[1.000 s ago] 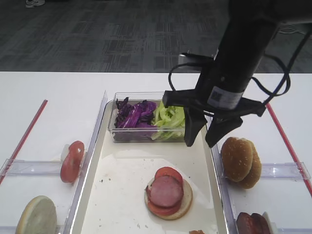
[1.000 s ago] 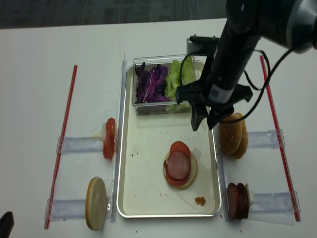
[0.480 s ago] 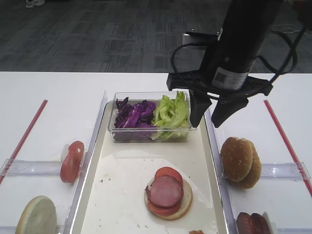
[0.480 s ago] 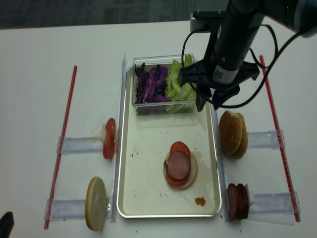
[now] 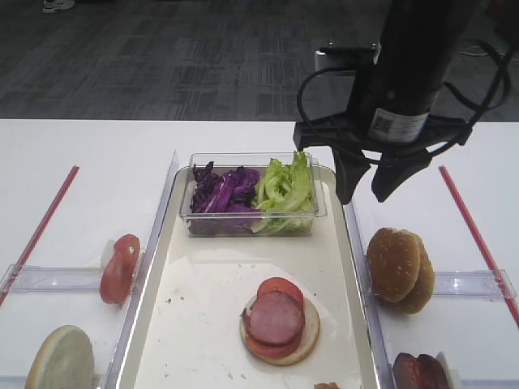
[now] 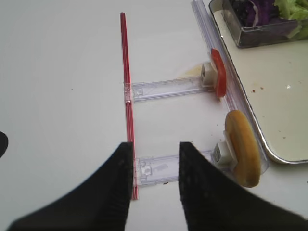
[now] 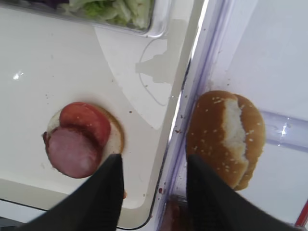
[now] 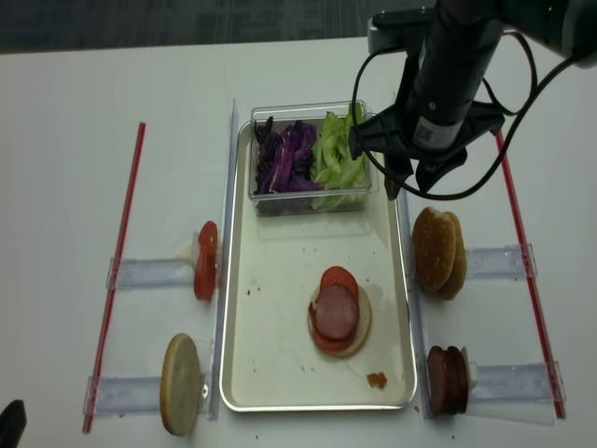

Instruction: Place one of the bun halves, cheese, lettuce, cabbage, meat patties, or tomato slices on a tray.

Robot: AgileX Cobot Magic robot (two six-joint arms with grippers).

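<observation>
Lab/office, white table [image 5: 89, 154], grey carpet [image 5: 178, 57]

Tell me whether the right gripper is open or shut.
Open. The right gripper shows a clear gap between its fingers, nothing held, hovering over the tray rim.

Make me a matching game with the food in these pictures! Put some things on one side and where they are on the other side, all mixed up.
Things:
1. cabbage
2. seeded bun tops
3. meat patty on the pale bun
4. pale bun half

Places:
A. on the tray, on top of the stack
B. standing in a clear holder left of the tray
C. in the clear tub, beside the lettuce
D. standing in a clear holder right of the tray

Pairs: 1-C, 2-D, 3-A, 4-B
</observation>
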